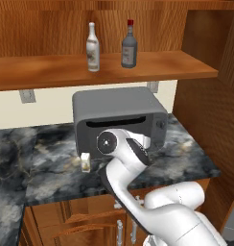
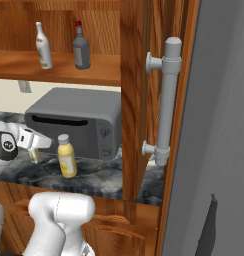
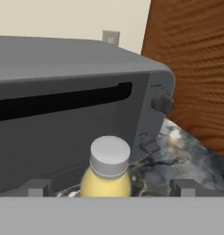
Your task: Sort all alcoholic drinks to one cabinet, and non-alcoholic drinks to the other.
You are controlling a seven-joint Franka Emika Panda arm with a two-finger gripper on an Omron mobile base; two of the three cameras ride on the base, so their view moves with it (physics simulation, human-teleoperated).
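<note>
A plump yellow juice bottle (image 3: 107,176) with a pale grey cap stands on the marble counter in front of the toaster oven, also seen in the right base view (image 2: 67,157). My gripper (image 3: 113,188) is open, with a fingertip on each side of the bottle and clear of it. A small cream carton (image 1: 85,162) sits on the counter left of the arm. The slim white bottle (image 1: 93,47) and the squat dark grey bottle with a red cap (image 1: 129,45) stand on the long shelf board of the reddish-brown wall cabinet (image 1: 47,71). The other cabinet is out of view.
A grey toaster oven (image 1: 120,117) stands right behind the yellow bottle. A wooden side panel (image 2: 136,100) with a long handle rises at the counter's right end. Beyond it is a plain grey surface. Wooden base cabinet doors (image 1: 66,226) lie under the counter.
</note>
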